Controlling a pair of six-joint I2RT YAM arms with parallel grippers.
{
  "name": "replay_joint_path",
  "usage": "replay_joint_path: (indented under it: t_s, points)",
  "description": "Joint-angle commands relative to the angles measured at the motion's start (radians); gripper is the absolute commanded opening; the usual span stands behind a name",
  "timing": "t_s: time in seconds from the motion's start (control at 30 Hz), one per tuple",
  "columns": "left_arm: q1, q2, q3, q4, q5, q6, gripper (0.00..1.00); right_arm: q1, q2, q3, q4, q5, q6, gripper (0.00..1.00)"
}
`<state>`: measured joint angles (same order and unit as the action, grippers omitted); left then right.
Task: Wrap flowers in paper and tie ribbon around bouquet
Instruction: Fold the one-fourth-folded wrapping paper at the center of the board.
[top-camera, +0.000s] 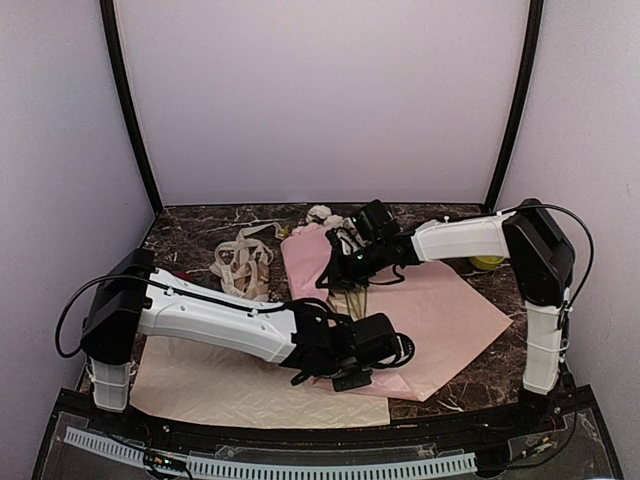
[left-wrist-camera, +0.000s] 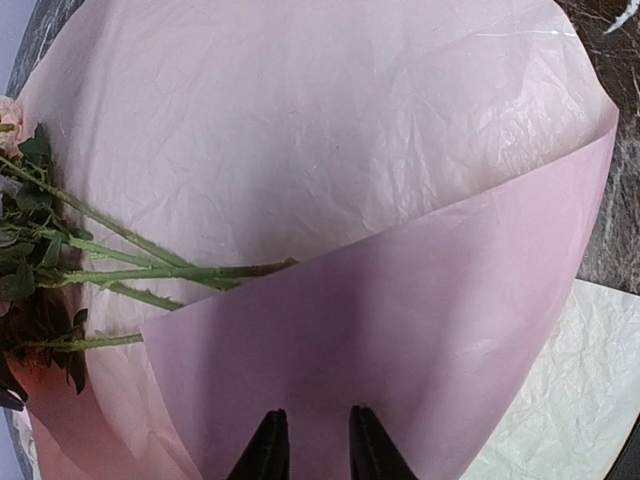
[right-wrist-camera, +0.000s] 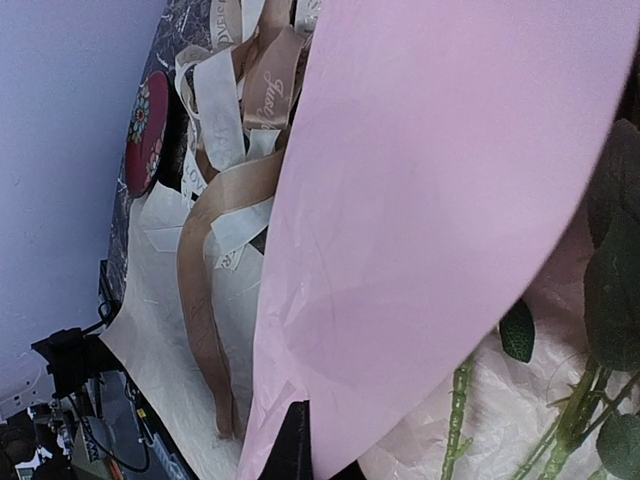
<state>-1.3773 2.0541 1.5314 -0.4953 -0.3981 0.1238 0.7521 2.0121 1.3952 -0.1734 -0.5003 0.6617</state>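
Note:
The pink paper (top-camera: 445, 315) lies spread at the middle right of the table. The flowers (top-camera: 322, 214) lie on it, heads at the far end, and their green stems (left-wrist-camera: 150, 270) run under a folded-over flap of the paper (left-wrist-camera: 380, 350). My left gripper (left-wrist-camera: 318, 442) hovers at that flap, its fingers (left-wrist-camera: 268, 448) a small gap apart and gripping nothing. My right gripper (right-wrist-camera: 318, 452) is shut on the left edge of the paper (right-wrist-camera: 440, 180), lifting it beside the stems (right-wrist-camera: 455, 420). The tan ribbon (right-wrist-camera: 200, 300) trails over the cream sheet, to the left of the paper.
A cream-beige sheet (top-camera: 230, 385) lies at the front left, partly under the pink paper. A tangle of cream-white ribbon (top-camera: 243, 265) sits behind it, next to a red round object (right-wrist-camera: 145, 130). A small yellow thing (top-camera: 488, 262) lies under the right arm.

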Motion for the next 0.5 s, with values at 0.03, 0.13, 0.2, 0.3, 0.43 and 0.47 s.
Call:
replay_joint_path:
  t_s: [0.03, 0.13, 0.2, 0.3, 0.43, 0.47]
  points:
    - [0.039, -0.040, -0.029, -0.001, 0.010, -0.028, 0.20, -0.004, -0.007, 0.022, -0.008, 0.009, -0.019, 0.00]
    - [0.064, -0.018, -0.062, -0.008, 0.058, -0.051, 0.20, -0.004, -0.019, 0.026, -0.016, 0.008, -0.023, 0.00]
    - [0.067, 0.001, -0.070, -0.014, 0.094, -0.052, 0.19, -0.003, -0.030, 0.033, -0.024, 0.010, -0.026, 0.00]
    - [0.067, 0.020, -0.080, -0.023, 0.132, -0.066, 0.19, -0.004, -0.049, 0.045, -0.046, 0.026, -0.034, 0.00]
    - [0.067, 0.030, -0.109, -0.033, 0.177, -0.079, 0.18, -0.006, -0.088, 0.052, -0.070, 0.067, -0.048, 0.00]
    - [0.067, 0.031, -0.116, -0.035, 0.190, -0.081, 0.18, -0.006, -0.100, 0.049, -0.073, 0.079, -0.049, 0.00]
